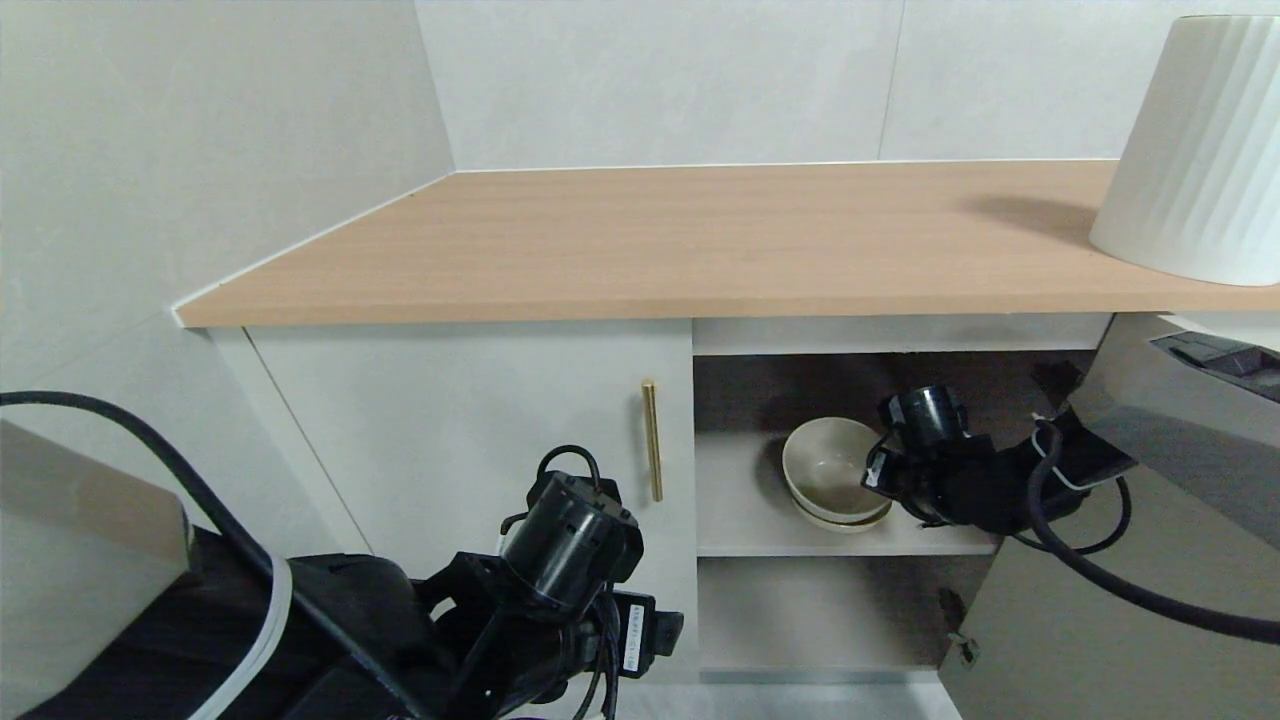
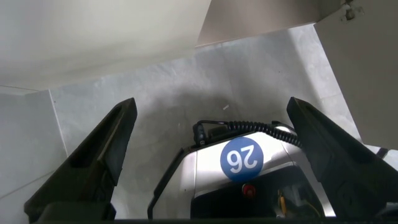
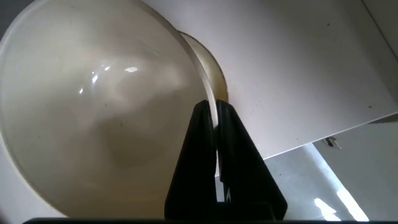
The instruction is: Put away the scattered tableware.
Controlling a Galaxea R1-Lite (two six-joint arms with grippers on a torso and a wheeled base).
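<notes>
Here, 1 wooden tabletop [image 1: 700,240] caps a white cabinet [image 1: 900,335] with 2 doors: the left door [image 1: 450,430] shut, the right door [image 1: 1100,600] swung open. On its inner shelf [image 1: 735,520] sit 2 beige bowls, nested. The top bowl [image 3: 106,124] tilts on the lower bowl [image 3: 210,61], its rim pinched tight by the right claw [image 3: 216,130]. The left claw [image 2: 210,107] hangs low, spread wide, empty.

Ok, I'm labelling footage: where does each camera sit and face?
Head: on the head, looking down at countertop and open cabinet; left arm and right arm show.
Left wrist: on that arm, facing floor past the open left claw.
Right wrist: on that arm, facing the bowl the right claw pinches.
Head and right wrist share that bowl.
</notes>
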